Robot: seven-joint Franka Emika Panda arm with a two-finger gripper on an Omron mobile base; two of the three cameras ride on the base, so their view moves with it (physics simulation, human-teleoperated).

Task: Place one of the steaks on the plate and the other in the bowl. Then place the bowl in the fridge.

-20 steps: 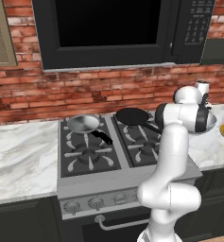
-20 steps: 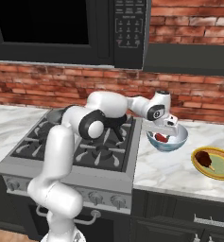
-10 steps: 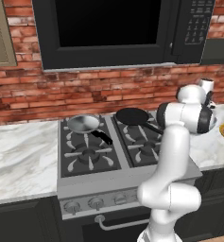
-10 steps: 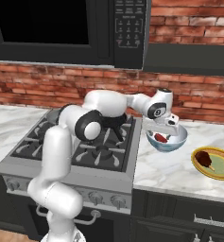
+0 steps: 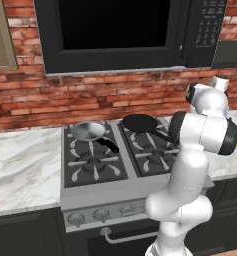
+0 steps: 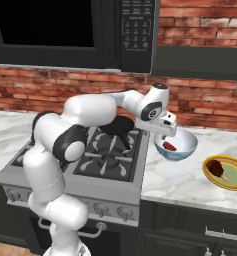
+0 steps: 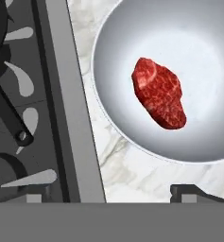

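Right base view: gripper [image 6: 167,134] raised since a second ago, wide open, empty; bright red flat steak [image 6: 169,146] resting in round pale blue-grey bowl [image 6: 186,145], fridge transfer outstanding.

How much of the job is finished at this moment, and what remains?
Done: the dark steak lies on the plate, and the red steak lies in the bowl. In hand: nothing; the gripper hangs open above the bowl. Left: grasp the bowl and put it in the fridge.

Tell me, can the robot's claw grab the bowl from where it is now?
Probably yes. The open claw hangs right above the bowl, whose rim is bare; inside lies just the red steak.
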